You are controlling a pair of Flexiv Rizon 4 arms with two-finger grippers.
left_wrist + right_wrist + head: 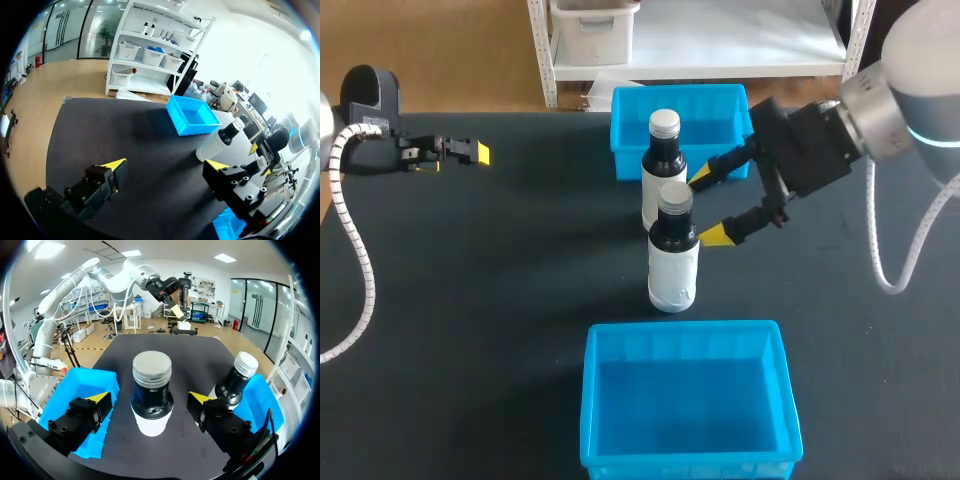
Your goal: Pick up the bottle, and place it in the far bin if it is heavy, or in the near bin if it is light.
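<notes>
Two dark bottles with white labels and grey caps stand upright mid-table. The nearer bottle [673, 250] [151, 390] stands just ahead of the spread fingers of my right gripper [709, 206] [150, 402], which is open; neither yellow tip touches it. The farther bottle [663, 165] [235, 380] [220, 140] stands just outside one finger, in front of the far blue bin [720, 105] [192, 116]. The near blue bin [685, 400] [82, 390] holds nothing. My left gripper [470, 152] [165, 165] hovers open at the table's far left, away from both bottles.
The black table [500, 280] stretches bare to the left of the bottles and bins. My right arm's white cable [890, 270] hangs over the table's right side. My left arm's coiled cable [355, 250] trails along the left edge.
</notes>
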